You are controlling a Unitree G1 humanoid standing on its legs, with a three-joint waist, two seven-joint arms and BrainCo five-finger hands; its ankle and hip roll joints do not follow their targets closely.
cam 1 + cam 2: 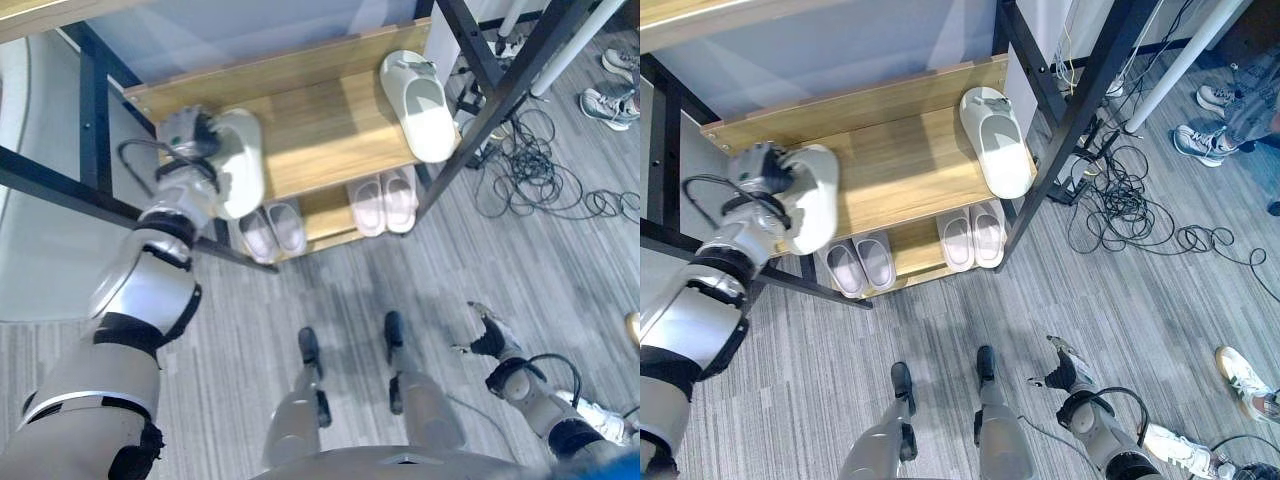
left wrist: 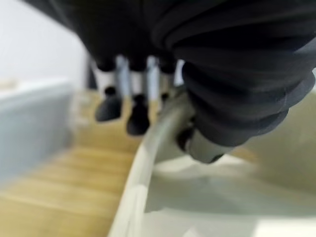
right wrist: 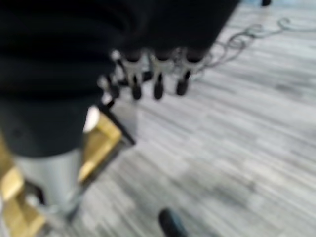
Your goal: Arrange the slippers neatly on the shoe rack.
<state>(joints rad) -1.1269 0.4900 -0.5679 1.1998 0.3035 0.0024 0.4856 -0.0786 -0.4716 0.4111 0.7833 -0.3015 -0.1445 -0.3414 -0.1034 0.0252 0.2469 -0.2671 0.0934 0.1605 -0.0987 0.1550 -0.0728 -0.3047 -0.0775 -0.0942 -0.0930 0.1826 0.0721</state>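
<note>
Right now my left robot hand (image 1: 190,135) grips a slipper (image 1: 240,160) at the rack's (image 1: 330,130) left shelf edge, thumb curled on its rim, fingers mostly closed, to square it. Its mate (image 1: 420,100) lies far right. Right robot hand (image 1: 490,335) hangs relaxed, empty, over the floor.

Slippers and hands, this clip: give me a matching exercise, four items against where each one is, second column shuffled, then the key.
Column one:
1. white slipper
2. cream slipper
3. pale slipper pairs
4. right hand

Column two:
A. in the left hand, at the upper shelf's left end
B. lower shelf
C. low over the grey floor, holding nothing
D. alone at the upper shelf's right end

Pairs: 1-D, 2-A, 3-B, 4-C
</note>
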